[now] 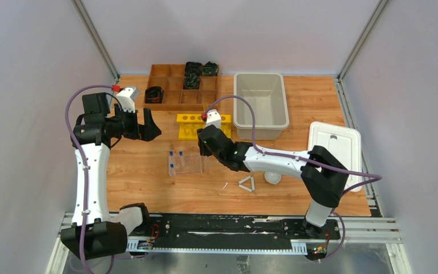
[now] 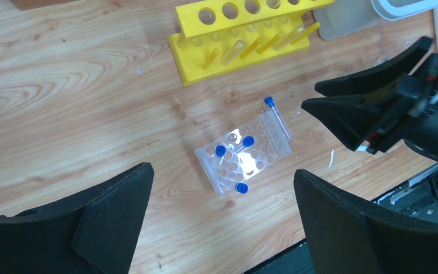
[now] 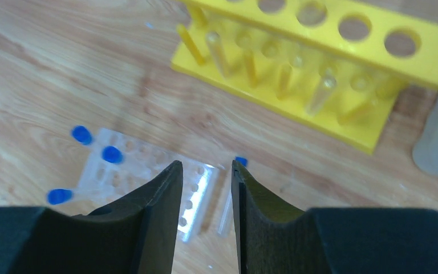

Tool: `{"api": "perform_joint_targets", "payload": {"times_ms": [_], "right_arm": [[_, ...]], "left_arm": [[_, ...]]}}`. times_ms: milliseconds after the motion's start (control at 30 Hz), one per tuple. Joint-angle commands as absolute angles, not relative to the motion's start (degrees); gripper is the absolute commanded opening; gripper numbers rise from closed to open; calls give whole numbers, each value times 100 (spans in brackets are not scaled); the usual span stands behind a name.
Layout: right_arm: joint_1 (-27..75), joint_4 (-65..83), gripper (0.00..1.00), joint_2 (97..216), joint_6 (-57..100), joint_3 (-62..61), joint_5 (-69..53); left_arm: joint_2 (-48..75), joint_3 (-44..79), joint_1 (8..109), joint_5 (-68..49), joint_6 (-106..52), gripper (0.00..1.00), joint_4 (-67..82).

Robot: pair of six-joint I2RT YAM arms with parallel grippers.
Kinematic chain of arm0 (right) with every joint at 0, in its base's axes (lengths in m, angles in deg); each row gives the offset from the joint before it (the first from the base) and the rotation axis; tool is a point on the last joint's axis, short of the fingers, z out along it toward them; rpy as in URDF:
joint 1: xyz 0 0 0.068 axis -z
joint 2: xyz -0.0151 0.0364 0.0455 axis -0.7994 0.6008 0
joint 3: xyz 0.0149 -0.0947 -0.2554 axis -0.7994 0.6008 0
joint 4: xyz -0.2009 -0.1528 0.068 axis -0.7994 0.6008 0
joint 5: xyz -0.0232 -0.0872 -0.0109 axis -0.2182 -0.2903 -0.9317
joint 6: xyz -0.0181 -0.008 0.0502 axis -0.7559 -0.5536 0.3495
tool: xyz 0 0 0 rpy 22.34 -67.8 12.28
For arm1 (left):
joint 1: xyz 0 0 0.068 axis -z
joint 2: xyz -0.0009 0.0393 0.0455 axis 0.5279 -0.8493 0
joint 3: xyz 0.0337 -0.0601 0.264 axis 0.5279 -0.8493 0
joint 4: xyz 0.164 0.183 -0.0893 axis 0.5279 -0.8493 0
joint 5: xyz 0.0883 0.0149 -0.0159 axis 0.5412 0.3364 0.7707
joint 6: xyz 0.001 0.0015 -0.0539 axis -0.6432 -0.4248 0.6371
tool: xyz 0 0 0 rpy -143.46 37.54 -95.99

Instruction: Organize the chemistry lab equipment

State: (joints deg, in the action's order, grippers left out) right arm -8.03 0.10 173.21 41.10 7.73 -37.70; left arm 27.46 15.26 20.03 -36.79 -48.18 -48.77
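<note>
While the left tool (image 2: pixel 222 172) gapes wide, the right tool (image 3: pixel 206 165) hangs narrow over a clear blue-capped tube (image 2: pixel 278 120).

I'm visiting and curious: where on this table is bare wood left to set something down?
Bare wood: the near-left stretch between the clear rack and the black rail, and the strip between the grey bin and the white lid. Crowded: the middle, around the yellow rack, right arm's fingers, white triangle and dish.

Worktop (image 1: pixel 148 188): orange-brown wood grain. Tube rack (image 1: pixel 203 125) yellow. Small tubes (image 2: pixel 220 150) clear w/ blue caps, in clear holed block (image 2: pixel 262 149). Bin (image 1: pixel 260 127) grey-beige, lid (image 1: pixel 335 145) white. Tray (image 1: pixel 174 85) brown, coils (image 1: pixel 193 74) black. Triangle (image 1: pixel 247 184) + dish (image 1: pixel 272 177) white. L hand (image 1: pixel 150 130) + R hand (image 3: pixel 206 166) black.
</note>
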Motion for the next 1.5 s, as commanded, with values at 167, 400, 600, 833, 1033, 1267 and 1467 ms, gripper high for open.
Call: {"api": "perform_joint_targets", "payload": {"times_ms": [167, 400, 600, 833, 1033, 1267, 1467], "right_arm": [[-657, 1116, 42, 18109, 4669, 543, -3844], [-552, 1281, 40, 18541, 4700, 297, -3780], [-523, 1338, 40, 18840, 4643, 76, -3680], [-484, 1367, 39, 19062, 4648, -63, -3648], [-374, 1569, 30, 19219, 4837, -171, -3654], [-291, 1549, 0, 18708, 5037, -188, -3561], [-319, 1134, 0, 17594, 5268, 105, -3503]], "left_arm": [[2920, 1657, 1973, -3824, -4789, 99, -4837], [2944, 1648, 1976, -3821, -4851, 99, -4843], [2936, 1644, 1974, -3812, -4878, 99, -4843], [2940, 1652, 1978, -3812, -4897, 99, -4843], [2928, 1671, 1974, -3894, -4870, 99, -4839], [2965, 1655, 1975, -3972, -4872, 99, -4838], [3054, 1569, 1973, -4438, -4903, 96, -4840]]}}
